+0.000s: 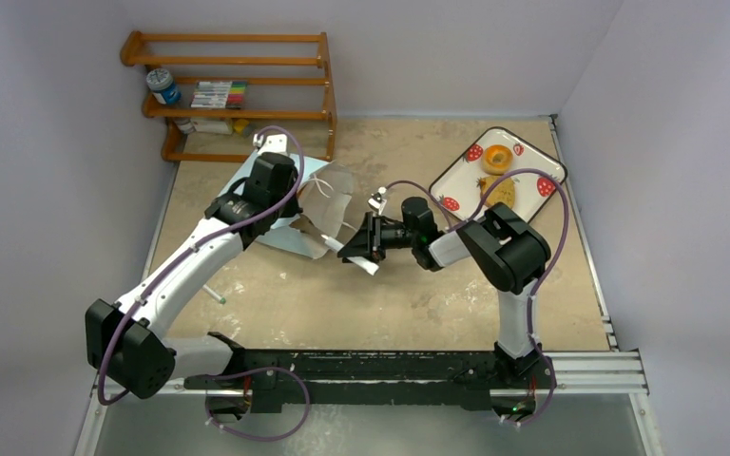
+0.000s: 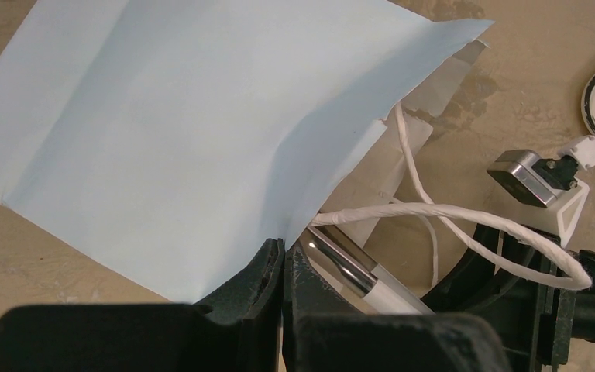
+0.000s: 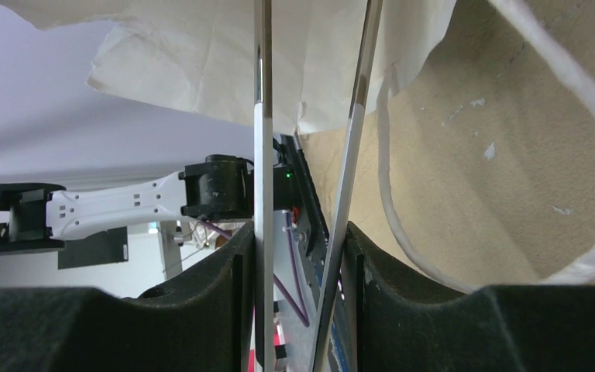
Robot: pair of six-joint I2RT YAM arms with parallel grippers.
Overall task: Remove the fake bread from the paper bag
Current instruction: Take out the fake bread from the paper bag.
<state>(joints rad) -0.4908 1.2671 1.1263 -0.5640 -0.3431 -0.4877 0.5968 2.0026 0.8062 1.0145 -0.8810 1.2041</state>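
- The left tool [image 2: 283, 254] was clamped on the edge of the pale blue paper bag [image 2: 170, 132].
- The right tool [image 1: 354, 251] stood apart at its mouth, gripping a pair of tongs.

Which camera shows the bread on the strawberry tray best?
Top external: a bagel and another piece lie in full view on the tray. Left wrist catches only the tray's edge; right wrist shows neither.

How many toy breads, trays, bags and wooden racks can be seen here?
Toy breads in view: 2 (bagel ring, tan piece)
Tray: 1
Paper bag: 1
Wooden rack: 1
Total: 5
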